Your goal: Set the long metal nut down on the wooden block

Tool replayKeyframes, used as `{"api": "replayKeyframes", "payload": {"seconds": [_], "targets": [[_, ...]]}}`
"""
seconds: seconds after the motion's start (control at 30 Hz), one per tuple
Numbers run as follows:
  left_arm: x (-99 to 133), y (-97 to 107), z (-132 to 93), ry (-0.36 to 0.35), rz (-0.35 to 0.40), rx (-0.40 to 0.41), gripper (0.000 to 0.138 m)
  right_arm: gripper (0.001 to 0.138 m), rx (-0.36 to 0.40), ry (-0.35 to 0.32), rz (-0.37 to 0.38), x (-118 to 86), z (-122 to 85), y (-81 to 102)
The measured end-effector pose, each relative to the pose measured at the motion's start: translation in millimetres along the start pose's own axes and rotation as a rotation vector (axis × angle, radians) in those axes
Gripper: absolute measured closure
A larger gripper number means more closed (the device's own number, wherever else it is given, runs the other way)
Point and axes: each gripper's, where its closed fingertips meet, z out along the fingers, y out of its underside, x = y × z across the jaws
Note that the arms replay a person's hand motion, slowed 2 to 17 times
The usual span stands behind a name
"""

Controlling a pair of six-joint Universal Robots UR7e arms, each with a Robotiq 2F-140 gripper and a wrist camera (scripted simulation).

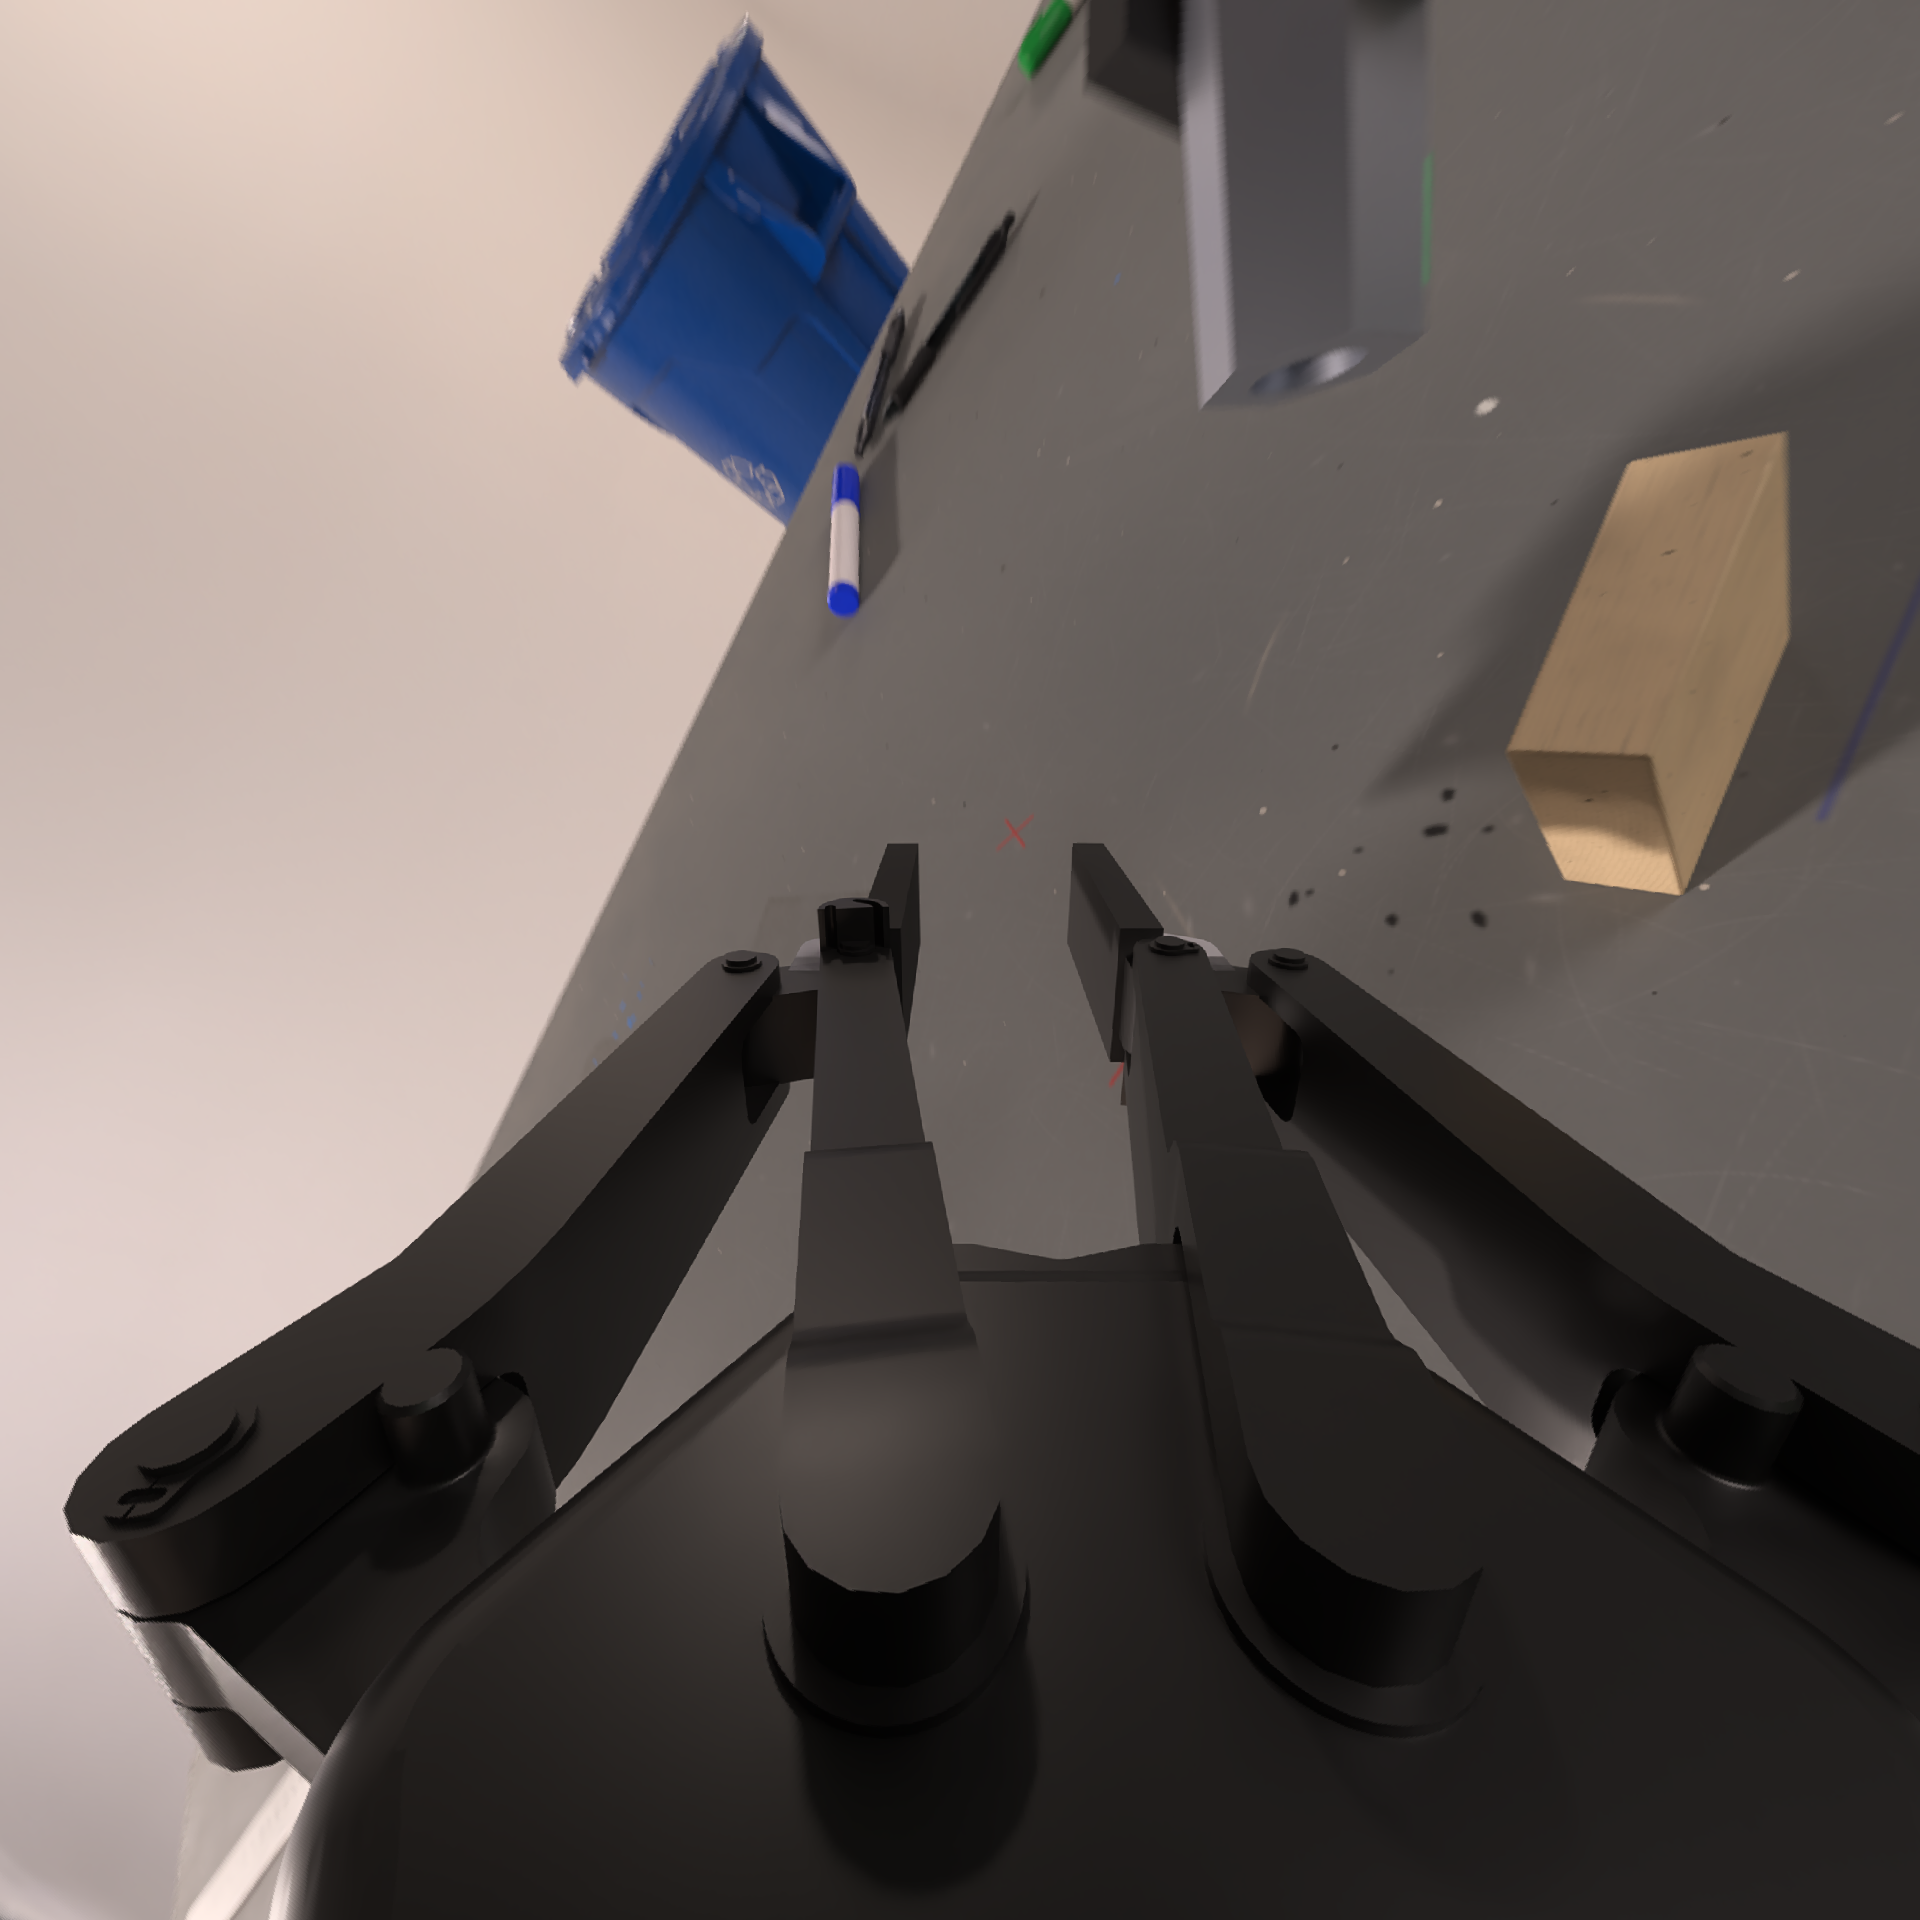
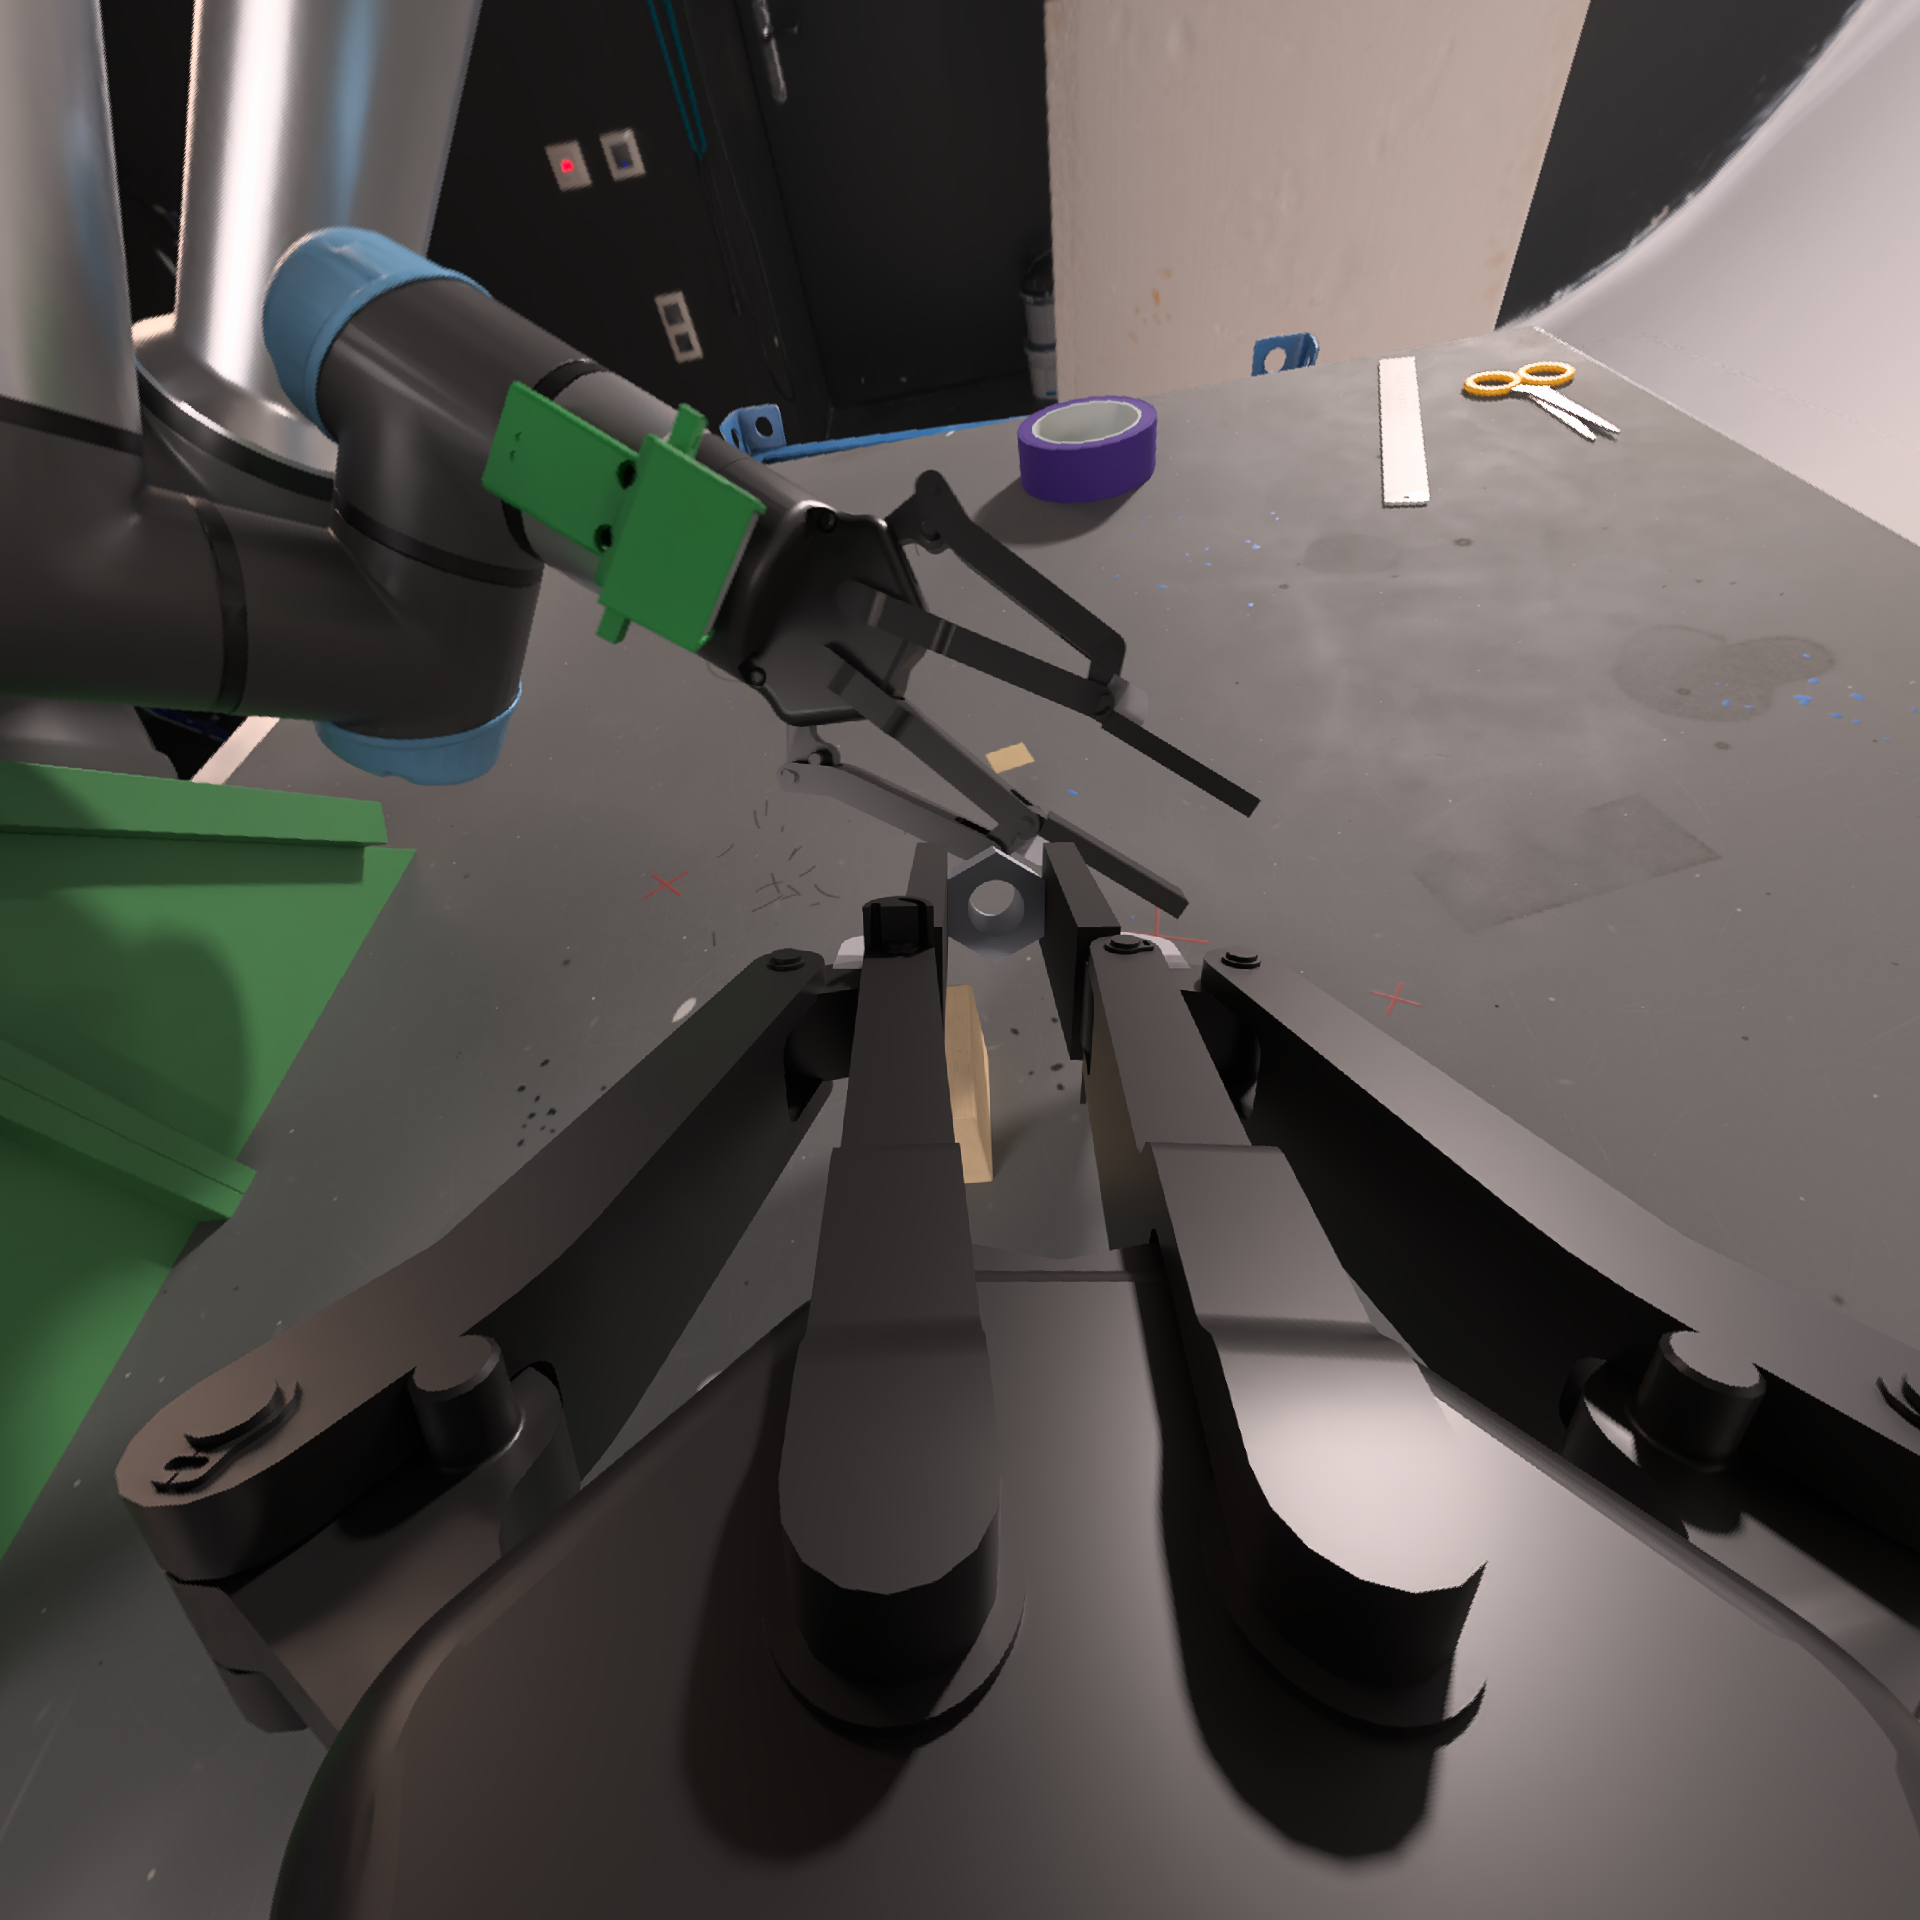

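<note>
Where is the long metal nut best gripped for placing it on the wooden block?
Across two opposite flat sides, near one end, as the right gripper holds it. The long metal nut is hexagonal, so flats seat squarely on the fingers, leaving its length free above the wooden block.

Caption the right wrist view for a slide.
Right hand grips the long metal nut above the wooden block; left hand open nearby.

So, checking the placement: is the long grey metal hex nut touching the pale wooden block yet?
Apart. The left wrist view shows the nut hanging clear of the block.
</note>
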Motion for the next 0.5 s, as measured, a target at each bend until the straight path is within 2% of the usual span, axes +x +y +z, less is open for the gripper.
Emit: {"api": "replayKeyframes", "payload": {"seconds": [0.13,0.23,0.5], "targets": [[6.1,23.4,11.1,0.055,-0.091,-0.117,0.100,0.115,-0.043,-0.003,-0.019,-6.5,0.5,-0.8],[13.5,32.6,15.8,0.105,-0.138,-0.167,0.100,0.115,-0.089,-0.006,-0.028,-10.8,2.0,-1.1],[13.6,38.3,19.5,0.133,-0.226,-0.193,0.108,0.115,-0.273,0.023,-0.057,-17.3,4.9,5.7]]}}
